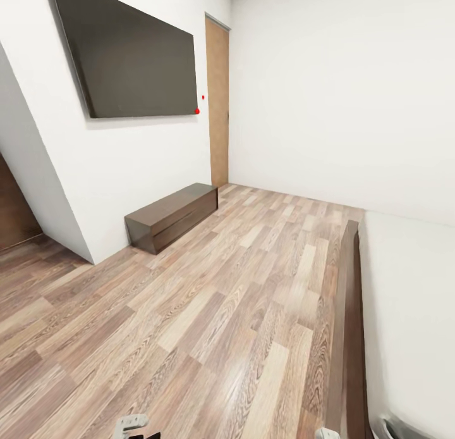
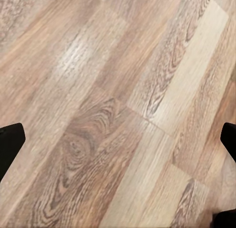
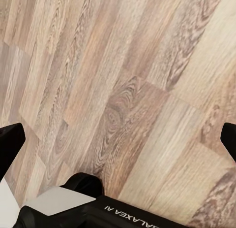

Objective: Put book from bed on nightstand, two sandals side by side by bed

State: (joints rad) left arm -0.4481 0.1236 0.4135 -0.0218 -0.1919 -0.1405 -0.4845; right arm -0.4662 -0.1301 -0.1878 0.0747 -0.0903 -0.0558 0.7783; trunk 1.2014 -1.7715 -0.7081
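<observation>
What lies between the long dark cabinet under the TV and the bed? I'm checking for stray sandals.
Bare wood-plank floor, in the head view: nothing lies between the cabinet and the bed.

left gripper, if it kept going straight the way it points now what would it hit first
Most likely the wood-plank floor. The left gripper is open, its fingertips spread wide apart, and bare planks lie between them with nothing in the way. How far off the floor is, the picture cannot tell.

Glossy wood-plank floor [image 1: 208, 312], dark wooden bed [image 1: 349, 338] frame, matt off-white mattress [image 1: 411, 312], smooth dark wooden cabinet [image 1: 172, 215].
</observation>
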